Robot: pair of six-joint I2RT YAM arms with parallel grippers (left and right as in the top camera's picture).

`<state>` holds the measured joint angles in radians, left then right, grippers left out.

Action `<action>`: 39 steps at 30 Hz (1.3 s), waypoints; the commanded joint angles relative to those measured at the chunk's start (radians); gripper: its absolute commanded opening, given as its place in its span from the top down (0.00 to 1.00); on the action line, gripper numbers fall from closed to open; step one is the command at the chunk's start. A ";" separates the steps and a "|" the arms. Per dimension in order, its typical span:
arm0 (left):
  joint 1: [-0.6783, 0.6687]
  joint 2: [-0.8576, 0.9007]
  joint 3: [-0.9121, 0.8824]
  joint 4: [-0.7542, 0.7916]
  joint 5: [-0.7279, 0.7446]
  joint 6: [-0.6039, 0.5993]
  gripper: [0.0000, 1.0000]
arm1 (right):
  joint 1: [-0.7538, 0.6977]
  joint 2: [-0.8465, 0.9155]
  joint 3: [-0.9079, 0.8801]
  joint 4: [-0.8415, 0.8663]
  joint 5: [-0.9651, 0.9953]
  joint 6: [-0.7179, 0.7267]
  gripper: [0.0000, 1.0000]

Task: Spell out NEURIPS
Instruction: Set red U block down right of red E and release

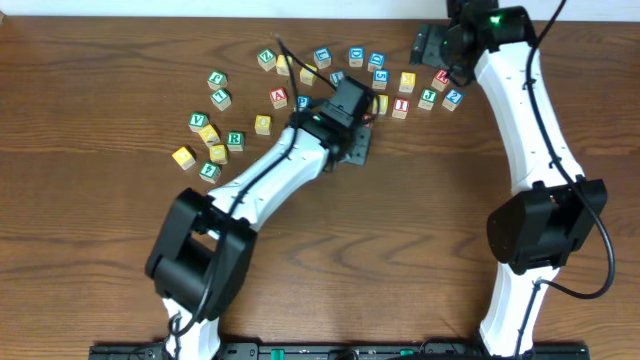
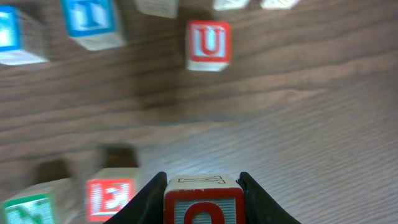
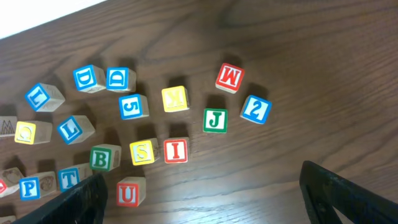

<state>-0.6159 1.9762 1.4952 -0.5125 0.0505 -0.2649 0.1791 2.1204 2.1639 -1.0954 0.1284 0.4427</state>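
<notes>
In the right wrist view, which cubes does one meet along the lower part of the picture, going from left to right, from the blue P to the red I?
blue P → blue T → green B → yellow S → red I

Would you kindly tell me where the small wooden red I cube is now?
In the right wrist view, the red I cube sits immediately right of the yellow S cube, below-left of the green J cube.
</notes>
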 commanded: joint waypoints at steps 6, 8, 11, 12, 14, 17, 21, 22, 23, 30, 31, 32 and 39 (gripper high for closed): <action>-0.044 0.110 0.012 0.029 0.002 0.009 0.66 | -0.009 0.010 -0.008 -0.008 -0.030 -0.033 0.04; -0.044 0.122 0.012 0.032 0.002 0.009 0.66 | -0.009 0.010 -0.008 -0.009 -0.031 -0.033 0.04; -0.044 0.129 0.012 0.032 0.002 0.009 0.65 | -0.009 0.010 -0.008 -0.016 -0.030 -0.033 0.04; -0.044 0.129 0.012 0.032 0.001 0.009 0.64 | -0.009 0.010 -0.008 -0.020 -0.030 -0.033 0.04; -0.044 0.129 0.012 0.036 0.001 0.009 0.50 | -0.009 0.010 -0.008 -0.022 -0.030 -0.036 0.03; -0.044 0.129 0.012 0.037 0.001 0.009 0.45 | -0.009 0.010 -0.008 -0.020 -0.030 -0.041 0.02; -0.043 0.129 0.012 0.037 -0.003 0.010 0.45 | -0.009 0.010 -0.008 -0.022 -0.031 -0.064 0.02; -0.042 0.127 0.012 0.036 -0.011 0.010 0.45 | -0.009 0.010 -0.008 -0.024 -0.031 -0.066 0.02; -0.039 0.123 0.014 0.035 -0.021 0.010 0.45 | -0.009 0.010 -0.008 -0.027 -0.031 -0.068 0.02; 0.048 -0.036 0.031 0.023 -0.024 0.010 0.45 | -0.008 0.010 -0.008 -0.069 -0.057 -0.134 0.02; 0.067 -0.075 0.031 0.021 -0.024 0.010 0.45 | -0.007 0.010 -0.008 -0.077 -0.071 -0.154 0.02; 0.087 -0.117 0.031 0.018 -0.024 0.010 0.45 | -0.007 0.010 -0.008 -0.085 -0.089 -0.180 0.02; 0.229 -0.345 0.031 -0.034 -0.024 0.010 0.45 | 0.016 0.010 -0.008 -0.203 -0.333 -0.639 0.01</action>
<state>-0.4236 1.6810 1.5078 -0.5274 0.0422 -0.2615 0.1753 2.1204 2.1639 -1.2663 -0.0666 0.0799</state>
